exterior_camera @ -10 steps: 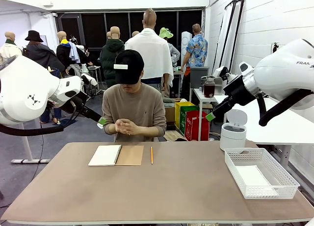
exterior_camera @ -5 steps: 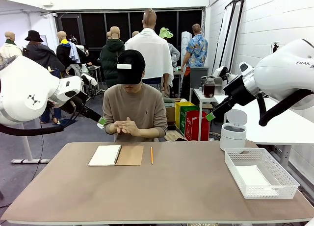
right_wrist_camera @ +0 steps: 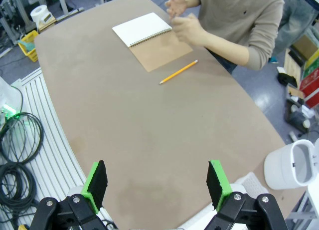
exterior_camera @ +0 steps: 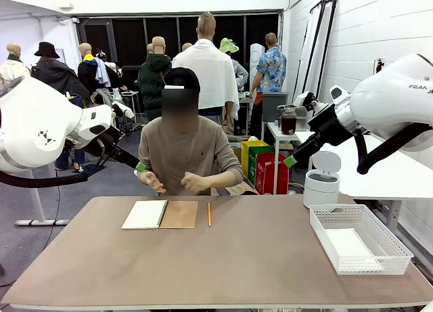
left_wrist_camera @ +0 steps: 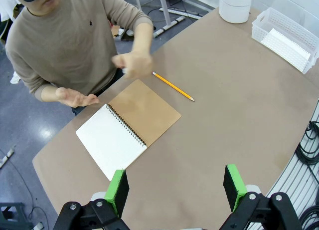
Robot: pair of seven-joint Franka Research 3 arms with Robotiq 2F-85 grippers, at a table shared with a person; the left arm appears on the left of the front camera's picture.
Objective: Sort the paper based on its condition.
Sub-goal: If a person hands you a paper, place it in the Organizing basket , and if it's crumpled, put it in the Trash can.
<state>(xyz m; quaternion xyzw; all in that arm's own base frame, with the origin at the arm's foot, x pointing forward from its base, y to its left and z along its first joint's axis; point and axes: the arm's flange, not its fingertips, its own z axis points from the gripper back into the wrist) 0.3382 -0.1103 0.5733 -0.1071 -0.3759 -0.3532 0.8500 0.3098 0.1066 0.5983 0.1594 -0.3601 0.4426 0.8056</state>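
The person's hands, clasped a moment ago, have parted above the open notebook, perhaps readying a sheet; both arms have stayed put. The left gripper and right gripper hang high over the table, jaws spread and empty, likely waiting for something to sort. Below them a pencil lies at centre. At the lower right of the front view a white basket has one flat paper lying in it, seemingly the spot for good sheets. A lidded bin stands just beyond.
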